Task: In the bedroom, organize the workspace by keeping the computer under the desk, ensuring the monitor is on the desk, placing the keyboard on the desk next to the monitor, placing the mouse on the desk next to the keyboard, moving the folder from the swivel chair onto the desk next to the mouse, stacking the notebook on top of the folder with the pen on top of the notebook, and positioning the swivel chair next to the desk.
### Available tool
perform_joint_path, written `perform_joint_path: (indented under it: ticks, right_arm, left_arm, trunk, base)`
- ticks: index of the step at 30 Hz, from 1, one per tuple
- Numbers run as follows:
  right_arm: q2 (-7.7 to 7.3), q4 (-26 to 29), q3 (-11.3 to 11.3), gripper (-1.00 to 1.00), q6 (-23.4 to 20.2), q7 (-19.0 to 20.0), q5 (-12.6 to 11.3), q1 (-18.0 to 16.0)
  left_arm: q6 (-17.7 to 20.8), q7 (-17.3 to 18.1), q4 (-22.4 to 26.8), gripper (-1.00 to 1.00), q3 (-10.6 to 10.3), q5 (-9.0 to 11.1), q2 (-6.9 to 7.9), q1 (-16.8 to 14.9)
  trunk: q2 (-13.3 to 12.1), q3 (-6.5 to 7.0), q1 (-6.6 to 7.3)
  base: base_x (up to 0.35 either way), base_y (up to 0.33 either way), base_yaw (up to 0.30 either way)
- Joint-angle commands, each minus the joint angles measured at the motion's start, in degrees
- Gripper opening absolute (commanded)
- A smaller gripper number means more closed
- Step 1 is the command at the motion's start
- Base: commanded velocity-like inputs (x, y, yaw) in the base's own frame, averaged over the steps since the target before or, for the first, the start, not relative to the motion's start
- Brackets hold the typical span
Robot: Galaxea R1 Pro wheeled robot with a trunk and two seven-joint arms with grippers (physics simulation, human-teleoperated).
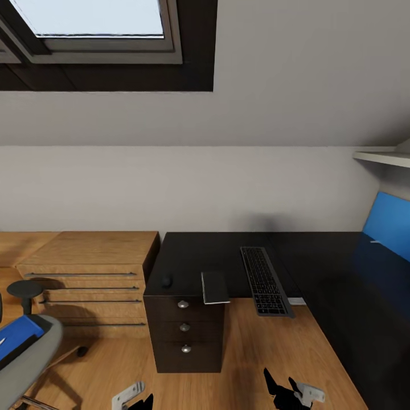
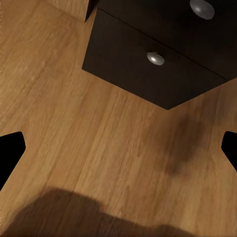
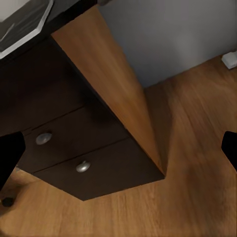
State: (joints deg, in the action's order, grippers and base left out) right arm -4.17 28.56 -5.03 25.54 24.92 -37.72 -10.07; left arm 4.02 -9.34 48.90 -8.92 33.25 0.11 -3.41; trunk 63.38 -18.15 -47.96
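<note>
At the far left, low down, the swivel chair [image 1: 25,353] shows its grey seat and one black armrest, and the blue folder [image 1: 17,336] lies on that seat. To the right of the chair stands a low oak drawer chest [image 1: 91,273] against the wall. Next comes the dark drawer unit [image 1: 185,333] with three round knobs, which sits under the left end of the black tabletop [image 1: 330,285]. Directly above the drawer unit, the small dark mouse [image 1: 166,281] rests near the tabletop's front corner. Just right of the mouse lies the grey notebook [image 1: 214,287], its near edge sticking out past the tabletop's front. Right of the notebook, apart from it, the keyboard [image 1: 265,281] lies lengthwise, its near end also overhanging. A blue panel [image 1: 390,223] leans at the far right.

Below the drawer unit, the left pincer [image 1: 135,397] and the right pincer [image 1: 293,393] hang over the wood floor [image 2: 98,138]; in the wrist views both have their fingers spread wide apart, holding nothing.
</note>
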Motion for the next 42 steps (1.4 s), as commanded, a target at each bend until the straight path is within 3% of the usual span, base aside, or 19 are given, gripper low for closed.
perform_joint_path:
  ticks: [1, 3, 6, 9, 12, 16, 18, 19, 22, 23, 25, 26, 30, 34, 42]
  right_arm:
    - [-0.10, 0.37, -0.12, 1.00, -0.35, 0.10, -0.83, -0.05]
    - [-0.15, 1.29, 0.79, 1.00, -2.31, 0.09, -1.67, -0.04]
    - [-0.34, 3.23, 3.85, 1.00, -8.62, 0.16, -4.59, -0.04]
    - [-0.83, 5.99, 8.66, 1.00, -17.48, 0.21, -8.02, -0.06]
    - [-1.35, 8.28, 11.56, 1.00, -22.98, 0.23, -9.21, -0.06]
    - [-2.25, 11.86, 13.19, 1.00, -29.09, 0.19, -10.24, -0.14]
    - [-2.81, 14.19, 13.62, 1.00, -33.82, 0.20, -12.07, -0.22]
    - [-2.95, 14.94, 13.71, 1.00, -35.48, 0.21, -13.09, -0.23]
    - [-3.38, 17.82, 13.93, 1.00, -41.22, 0.19, -19.12, -0.27]
    - [-3.71, 19.18, 14.03, 1.00, -43.25, 0.17, -22.84, -0.28]
    - [-4.17, 20.25, 14.12, 1.00, -44.69, 0.12, -26.50, -0.29]
    - [-4.92, 21.23, 14.19, 1.00, -46.04, 0.08, -31.31, -0.30]
    - [-6.36, 21.99, 14.29, 1.00, -47.34, 0.12, -37.52, -0.30]
    - [-6.95, 22.32, 14.31, 1.00, -47.69, 0.24, -39.46, -0.30]
    - [-7.00, 24.36, 14.23, 1.00, -47.47, 2.00, -40.27, -0.30]
  left_arm:
    - [0.20, -0.38, 0.03, 1.00, -0.13, 0.35, 0.02, -0.02]
    - [0.20, -0.36, -0.01, 1.00, -0.13, 0.34, 0.01, -0.02]
    - [0.20, -0.34, -0.07, 1.00, -0.13, 0.33, -0.01, -0.02]
    - [0.20, -0.33, -0.10, 1.00, -0.21, 0.33, -0.02, -0.02]
    - [0.20, -0.33, -0.11, 1.00, -0.27, 0.33, -0.02, -0.02]
    - [0.20, -0.39, -0.18, 1.00, -0.30, 0.33, -0.02, -0.02]
    - [0.20, -0.40, -0.19, 1.00, -0.31, 0.33, -0.05, -0.02]
    - [0.20, -0.40, -0.20, 1.00, -0.31, 0.33, -0.08, -0.02]
    - [-0.02, -0.41, -0.20, 1.00, -0.35, 0.32, -0.15, -0.02]
    - [-0.51, -0.41, -0.21, 1.00, -0.37, 0.34, -0.17, -0.02]
    - [-1.36, -0.41, -0.23, 1.00, -0.38, 0.39, -0.18, -0.02]
    - [-2.89, -0.41, -0.61, 1.00, -0.44, 0.42, -0.19, -0.02]
    - [-4.56, -0.41, -2.42, 1.00, -0.55, 0.36, -0.19, -0.02]
    - [-4.97, -0.40, -3.00, 1.00, -0.57, 0.28, -0.23, -0.02]
    - [-5.23, -0.41, -3.33, 1.00, -0.65, 0.24, -0.28, -0.02]
  trunk:
    - [0.05, -0.07, 0.00]
    - [0.05, -0.07, 0.00]
    - [0.05, -0.07, 0.00]
    - [0.05, -0.07, 0.00]
    - [0.05, -0.07, 0.00]
    - [0.05, -0.07, 0.00]
    - [0.05, -0.07, 0.00]
    - [0.05, -0.07, 0.00]
    - [0.05, -0.07, 0.00]
    - [0.05, -0.07, 0.00]
    - [0.05, -0.07, 0.00]
    - [0.05, -0.07, 0.00]
    - [0.05, -0.07, 0.00]
    - [0.85, -0.43, -0.44]
    - [4.06, -1.87, -2.20]
  base:
    - [0.000, 0.000, 0.000]
    - [0.000, 0.000, 0.000]
    - [0.000, 0.000, 0.000]
    - [0.000, 0.000, 0.000]
    - [0.000, 0.000, 0.000]
    - [0.000, 0.000, 0.000]
    - [0.000, 0.000, 0.000]
    - [0.000, 0.000, 0.000]
    - [0.000, 0.000, 0.000]
    - [0.000, 0.000, 0.000]
    - [0.000, 0.000, 0.000]
    - [0.000, 0.000, 0.000]
    - [0.000, 0.000, 0.000]
    - [0.000, 0.000, 0.000]
    - [0.000, 0.000, 0.000]
